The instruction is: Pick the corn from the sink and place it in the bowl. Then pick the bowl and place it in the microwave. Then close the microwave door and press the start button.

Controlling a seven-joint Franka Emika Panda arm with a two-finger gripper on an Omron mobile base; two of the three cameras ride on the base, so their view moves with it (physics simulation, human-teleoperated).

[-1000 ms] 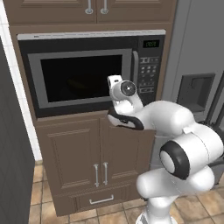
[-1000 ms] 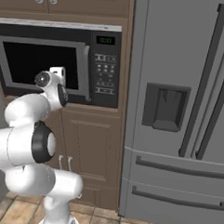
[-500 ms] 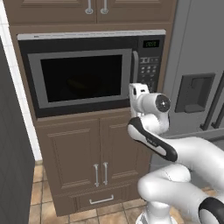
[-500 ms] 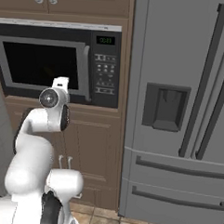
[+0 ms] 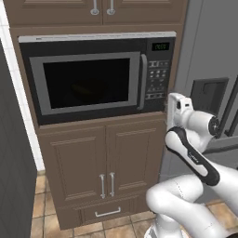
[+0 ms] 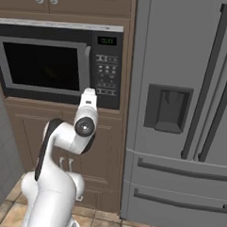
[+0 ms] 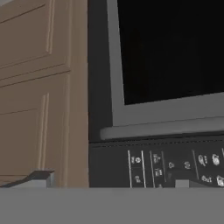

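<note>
Behind the closed microwave door, only a faint yellow shape can be made out through the dark window, likely the corn in the bowl. That door sits flush in the microwave, its vertical silver handle just left of the control panel, whose small green display glows at the top. From the right base camera the same door and panel appear, with the handle between them.

In the hand camera the scene is rolled on its side: the door's dark window lies above the handle, and the panel's buttons run along below. The pincer points at that panel, its two tips standing far apart at the bottom edge, spread wide with nothing between them. From the left base camera the hand hangs just at the microwave's lower right corner, near the panel's bottom buttons; whether it touches them cannot be told.

Brown cabinet doors with paired silver pulls sit beneath the microwave, and more cabinets above. A grey steel refrigerator with a recessed dispenser stands just beside the cabinet column. Tan floor tiles show below.
</note>
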